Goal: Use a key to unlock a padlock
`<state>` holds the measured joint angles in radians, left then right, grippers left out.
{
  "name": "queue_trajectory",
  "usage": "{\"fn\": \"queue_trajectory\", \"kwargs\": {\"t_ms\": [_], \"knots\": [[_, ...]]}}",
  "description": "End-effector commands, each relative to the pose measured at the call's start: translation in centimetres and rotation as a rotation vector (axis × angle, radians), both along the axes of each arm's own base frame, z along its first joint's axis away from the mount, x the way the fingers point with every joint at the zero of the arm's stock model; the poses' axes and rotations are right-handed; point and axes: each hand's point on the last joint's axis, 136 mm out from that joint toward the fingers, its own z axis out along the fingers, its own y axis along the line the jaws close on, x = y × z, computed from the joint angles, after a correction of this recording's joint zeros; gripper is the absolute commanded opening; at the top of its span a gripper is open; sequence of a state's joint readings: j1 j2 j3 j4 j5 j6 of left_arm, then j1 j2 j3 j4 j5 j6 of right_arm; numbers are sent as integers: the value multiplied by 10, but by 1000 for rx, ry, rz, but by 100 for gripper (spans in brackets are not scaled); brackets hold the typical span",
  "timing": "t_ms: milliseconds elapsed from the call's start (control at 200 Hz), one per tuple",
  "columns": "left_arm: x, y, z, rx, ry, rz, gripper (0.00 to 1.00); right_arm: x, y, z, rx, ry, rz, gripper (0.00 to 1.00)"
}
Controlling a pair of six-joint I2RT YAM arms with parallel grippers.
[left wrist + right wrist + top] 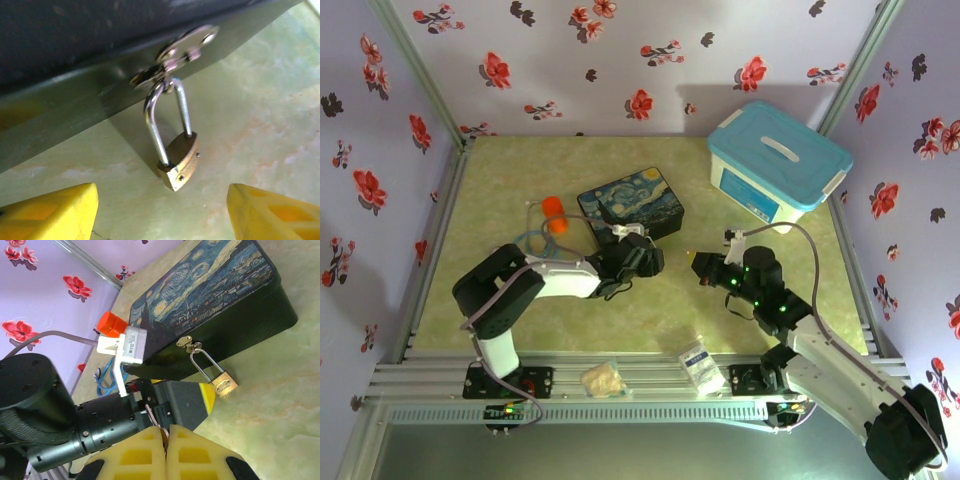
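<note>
The padlock [179,162] hangs by its silver loop from the hasp [186,46] on the near side of the painted box [215,285], which sits mid-table. Its brass body is tilted, and I cannot tell whether its lower corner touches the table [260,115]. The loop looks fully seated, so the lock reads as not yet opened.

The left gripper [162,202] is open. Its yellow fingers stand wide apart just near of the padlock, one to each side, touching nothing. The right gripper [167,440] waits a little to the right with its fingers pressed together. A thin sliver peeks out between them, which I take to be the key [161,432].

The step in hand seems to be steadying the lock before the key goes in. Next, the left fingers likely need to move forward and close on the brass body, turning its bottom end toward the right gripper. The key must then line up with a very small slot, so a loose or swinging lock would spoil the entry
</note>
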<state>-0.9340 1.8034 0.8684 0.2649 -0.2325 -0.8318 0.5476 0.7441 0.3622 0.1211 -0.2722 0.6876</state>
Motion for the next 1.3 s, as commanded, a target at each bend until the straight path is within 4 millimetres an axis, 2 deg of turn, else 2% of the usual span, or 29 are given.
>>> {"fn": "queue_trajectory", "kwargs": {"t_ms": [0,160,405,465,530,655,810,1045,1295], "knots": [[12,-4,-5,22,17,27,67,-1,-5,-8,-18,2,-14,0],[18,-9,-16,91,65,31,66,-2,-6,-11,-23,10,-20,0],[18,-11,-23,75,87,20,50,-2,-10,-15,-25,15,-40,0],[17,-10,-24,66,90,23,43,-3,-10,-16,-23,17,-41,0],[16,-7,-22,53,82,28,35,-3,-11,-17,-24,21,-43,0],[13,-3,-16,29,62,34,27,-3,-10,-20,-12,31,-45,0],[10,2,-10,13,49,40,24,-2,-8,-29,0,59,-43,0],[3,16,4,-51,10,66,20,0,8,-51,66,146,-3,0],[-6,18,18,-234,-5,88,14,0,28,-74,52,225,1,0]]}}
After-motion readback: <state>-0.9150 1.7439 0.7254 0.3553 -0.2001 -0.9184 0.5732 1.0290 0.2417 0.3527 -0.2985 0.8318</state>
